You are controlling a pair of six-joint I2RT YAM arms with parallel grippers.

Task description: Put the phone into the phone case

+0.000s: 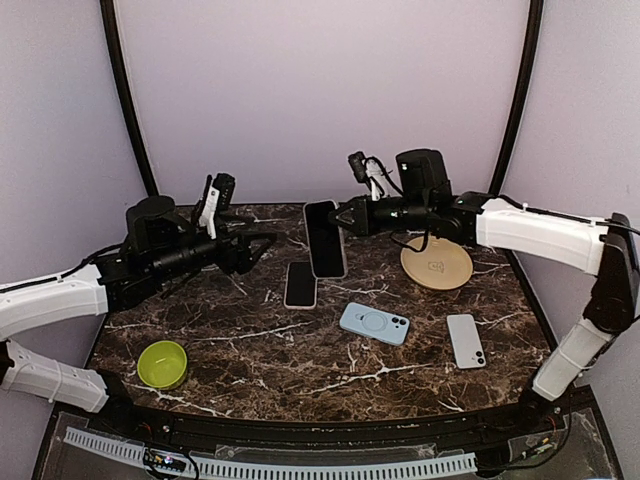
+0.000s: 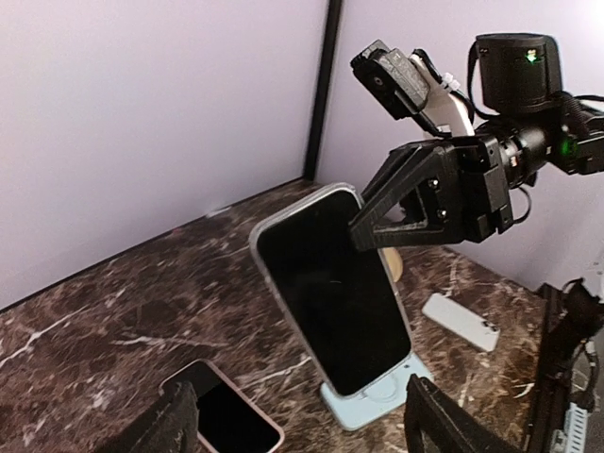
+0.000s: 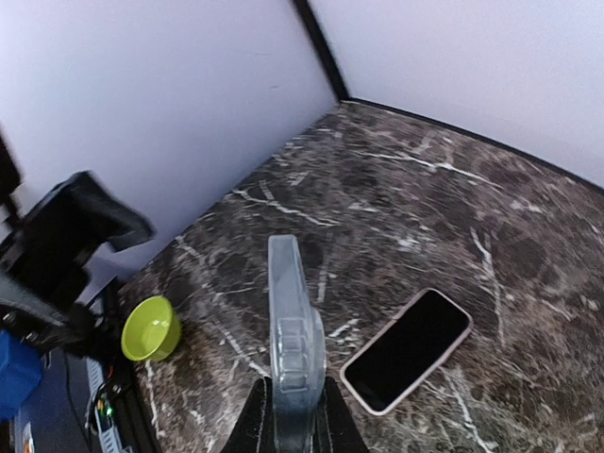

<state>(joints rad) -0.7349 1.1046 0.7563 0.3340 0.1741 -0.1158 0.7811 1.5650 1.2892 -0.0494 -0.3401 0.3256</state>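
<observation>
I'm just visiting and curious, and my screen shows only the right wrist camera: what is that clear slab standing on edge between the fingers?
Observer: A phone with a clear rim. The left wrist view shows its dark screen. The right gripper pinches it near one end, tilted and raised off the table.
Visitor: Is the other arm helping to hold it?
Observer: No. The left gripper is open and apart from the phone.
Visitor: Is there anything on the table that my view misses?
Observer: Yes, a light blue phone case lies back up near the middle. I cannot tell whether anything is inside it.
</observation>
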